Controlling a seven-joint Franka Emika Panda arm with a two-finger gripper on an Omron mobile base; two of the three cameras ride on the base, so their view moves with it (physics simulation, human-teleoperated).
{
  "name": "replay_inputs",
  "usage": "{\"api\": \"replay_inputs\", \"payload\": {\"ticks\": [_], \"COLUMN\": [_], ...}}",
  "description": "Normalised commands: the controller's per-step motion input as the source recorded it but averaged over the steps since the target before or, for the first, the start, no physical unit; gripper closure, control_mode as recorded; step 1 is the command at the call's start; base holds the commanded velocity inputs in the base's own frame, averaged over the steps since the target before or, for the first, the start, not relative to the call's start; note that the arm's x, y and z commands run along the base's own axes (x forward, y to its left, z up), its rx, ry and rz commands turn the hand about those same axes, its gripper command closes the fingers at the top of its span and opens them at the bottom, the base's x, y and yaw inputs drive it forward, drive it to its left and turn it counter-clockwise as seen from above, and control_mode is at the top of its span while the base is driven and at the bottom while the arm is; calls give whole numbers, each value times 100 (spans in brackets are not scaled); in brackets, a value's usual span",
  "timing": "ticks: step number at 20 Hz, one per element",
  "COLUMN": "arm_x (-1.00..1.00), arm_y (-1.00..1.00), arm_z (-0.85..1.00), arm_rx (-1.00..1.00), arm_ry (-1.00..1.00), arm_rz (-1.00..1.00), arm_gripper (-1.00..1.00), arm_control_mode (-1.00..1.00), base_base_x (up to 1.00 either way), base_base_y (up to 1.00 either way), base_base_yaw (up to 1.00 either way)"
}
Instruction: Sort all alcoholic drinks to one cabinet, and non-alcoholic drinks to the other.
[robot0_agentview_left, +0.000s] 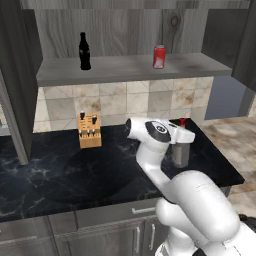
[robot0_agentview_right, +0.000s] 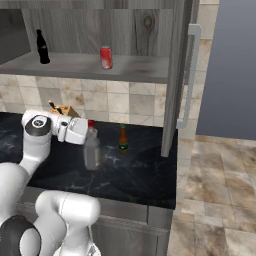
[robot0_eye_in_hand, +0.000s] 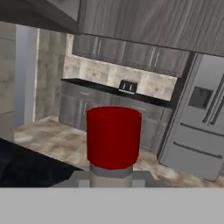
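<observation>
Here, stout clear-grey bottle (robot0_agentview_right: 92, 150), red cap, upright, fingers (robot0_agentview_right: 88, 133) closed on neck

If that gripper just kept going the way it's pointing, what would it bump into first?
The gripper is already shut on the clear-grey bottle, whose red cap sits right ahead. Beyond it, open floor, then probably the far fridge.

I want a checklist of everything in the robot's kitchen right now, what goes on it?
Surface: black marble counter.
Job's things: cola bottle and soda can upright on the open cabinet shelf; clear-grey bottle and slim bottle upright on the counter.
Clutter: knife block by the backsplash.
Grippers: gripper shut on the clear-grey bottle's neck, below its red cap.
Cables: nothing seen.
Surroundings: open cabinet door, fridge, tiled floor.
</observation>
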Motion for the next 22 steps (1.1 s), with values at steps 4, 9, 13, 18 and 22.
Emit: {"api": "replay_inputs", "payload": {"ticks": [4, 9, 13, 18, 22], "arm_x": [-42, -50, -39, -13, -4], "arm_y": [0, 10, 20, 32, 31], "arm_z": [71, 51, 47, 51, 52], "arm_rx": [4, 5, 9, 10, 7], "arm_ry": [0, 0, 0, 0, 0], "arm_rz": [27, 28, 29, 23, 19], "arm_gripper": [100, 100, 100, 100, 100], "arm_control_mode": [-100, -100, -100, -100, -100], "base_base_x": [0, 0, 0, 0, 0], "base_base_y": [0, 0, 0, 0, 0], "base_base_yaw": [0, 0, 0, 0, 0]}}
